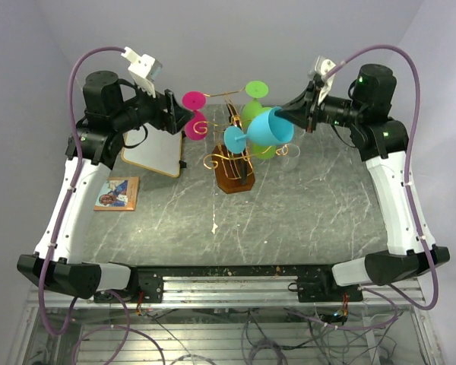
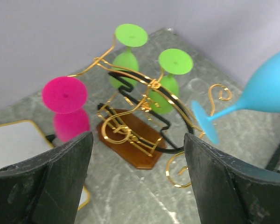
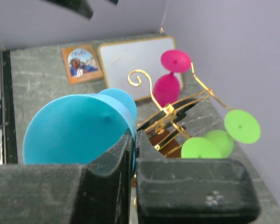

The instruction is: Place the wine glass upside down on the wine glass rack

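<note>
Looking from the right wrist, the right gripper (image 3: 134, 140) pinches the blue wine glass (image 3: 79, 126) by its rim; overhead it hangs tilted beside the gold wire wine glass rack (image 1: 232, 163), perhaps touching. The left gripper (image 2: 136, 144) gapes wide, empty.

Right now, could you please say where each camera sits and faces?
Top external: above and behind, looking down on the table; left arm and right arm show.
Left wrist: mounted there, facing the wine glass rack past the open left gripper.
Right wrist: mounted there, facing the rack over the right gripper gripping the blue wine glass.
All share the rack.
</note>
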`<state>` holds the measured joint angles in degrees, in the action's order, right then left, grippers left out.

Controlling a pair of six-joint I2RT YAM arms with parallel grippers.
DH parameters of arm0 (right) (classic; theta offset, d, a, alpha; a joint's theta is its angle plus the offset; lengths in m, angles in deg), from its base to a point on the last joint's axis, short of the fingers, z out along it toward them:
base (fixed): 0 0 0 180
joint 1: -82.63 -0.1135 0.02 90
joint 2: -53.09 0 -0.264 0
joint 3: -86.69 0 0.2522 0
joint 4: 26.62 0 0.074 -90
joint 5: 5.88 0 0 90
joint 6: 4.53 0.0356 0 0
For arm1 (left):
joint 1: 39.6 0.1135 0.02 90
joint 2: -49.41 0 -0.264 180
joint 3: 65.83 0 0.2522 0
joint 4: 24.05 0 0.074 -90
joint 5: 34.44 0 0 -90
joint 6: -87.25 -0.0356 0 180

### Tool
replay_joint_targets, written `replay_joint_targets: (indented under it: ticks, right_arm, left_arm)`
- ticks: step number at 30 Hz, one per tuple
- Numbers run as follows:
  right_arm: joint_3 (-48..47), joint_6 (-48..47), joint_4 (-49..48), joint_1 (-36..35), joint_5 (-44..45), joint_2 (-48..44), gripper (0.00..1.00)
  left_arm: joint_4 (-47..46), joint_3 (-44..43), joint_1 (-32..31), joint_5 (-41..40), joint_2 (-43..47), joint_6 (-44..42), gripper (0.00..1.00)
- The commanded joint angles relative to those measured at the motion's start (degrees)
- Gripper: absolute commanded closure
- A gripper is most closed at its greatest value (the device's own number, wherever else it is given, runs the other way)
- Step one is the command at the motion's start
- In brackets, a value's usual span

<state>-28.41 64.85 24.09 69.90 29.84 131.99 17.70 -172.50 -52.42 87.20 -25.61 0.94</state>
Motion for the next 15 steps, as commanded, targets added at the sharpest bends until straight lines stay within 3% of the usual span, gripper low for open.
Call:
replay_joint_targets:
  ticks: [1,7,15]
  right_arm:
    - [-5.12,11.53,-8.26,-0.1,1.58,2.56,1.0]
    - [-9.14,16.58,-11.91,-0.16,4.69,5.11,1.0]
    - [-7.52,21.83,-16.21,-0.31,3.95,6.05,1.0]
  left_arm:
    - [-8.05,1.36,0.37,7.98,-0.83,11.19,0.14]
    - [-15.4,3.89,0.17,12.77,-2.2,23.73,0.15]
    - [-18.39,4.66,-3.0,11.82,-5.13,29.01,0.21]
